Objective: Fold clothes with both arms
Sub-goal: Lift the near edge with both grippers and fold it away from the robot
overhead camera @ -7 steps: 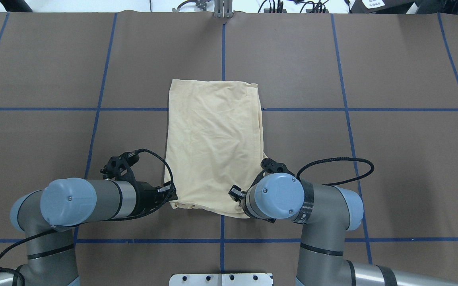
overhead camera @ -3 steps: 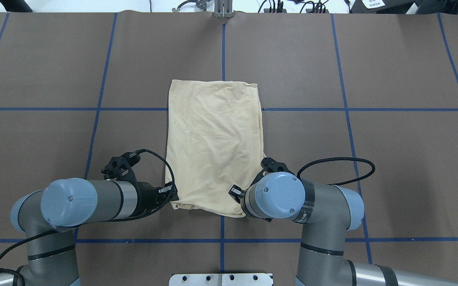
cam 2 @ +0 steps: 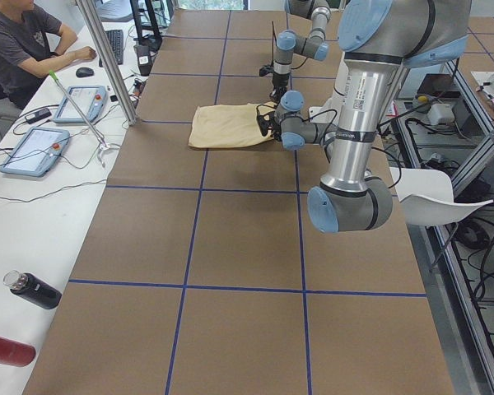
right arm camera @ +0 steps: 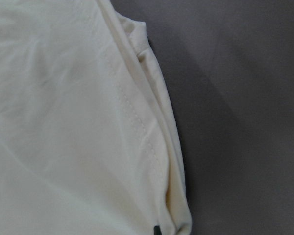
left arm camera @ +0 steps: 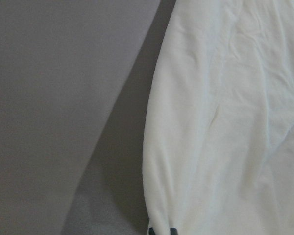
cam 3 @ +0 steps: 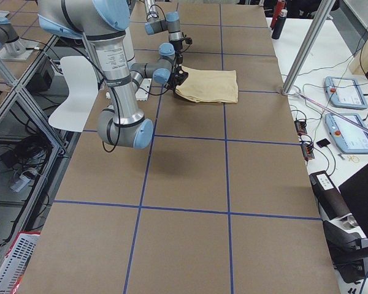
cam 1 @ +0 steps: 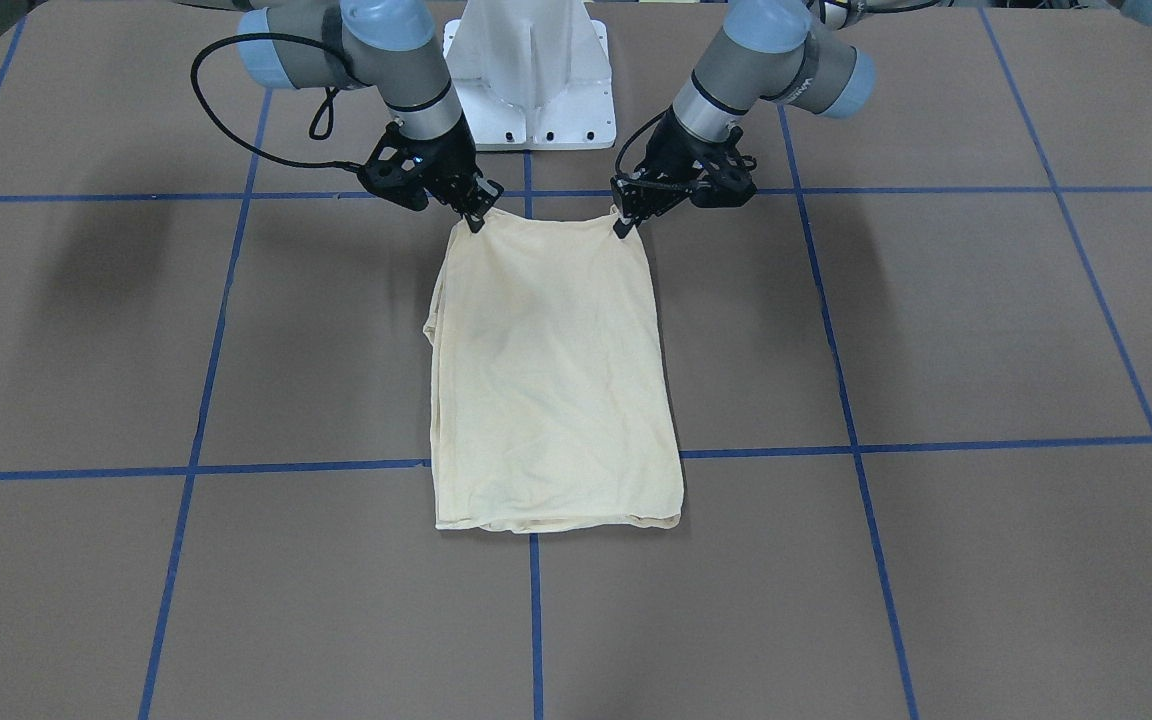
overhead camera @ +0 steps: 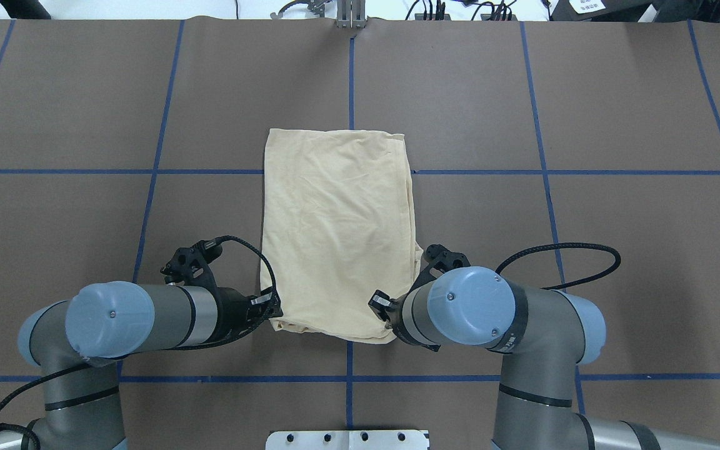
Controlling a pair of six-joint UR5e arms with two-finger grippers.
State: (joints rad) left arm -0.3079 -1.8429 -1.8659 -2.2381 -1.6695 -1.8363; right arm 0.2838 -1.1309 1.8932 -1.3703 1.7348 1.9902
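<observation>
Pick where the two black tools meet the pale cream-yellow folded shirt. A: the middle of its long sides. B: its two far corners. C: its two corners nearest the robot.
C: the left tool and the right tool each pinch a robot-side corner of the pale cream-yellow folded shirt.

We find the T-shirt [overhead camera: 338, 231] lying on the table [overhead camera: 85, 94] at the centre of the overhead frame. The left gripper [overhead camera: 272, 307] sits at its lower left corner, the right gripper [overhead camera: 389, 322] at its lower right corner.
</observation>
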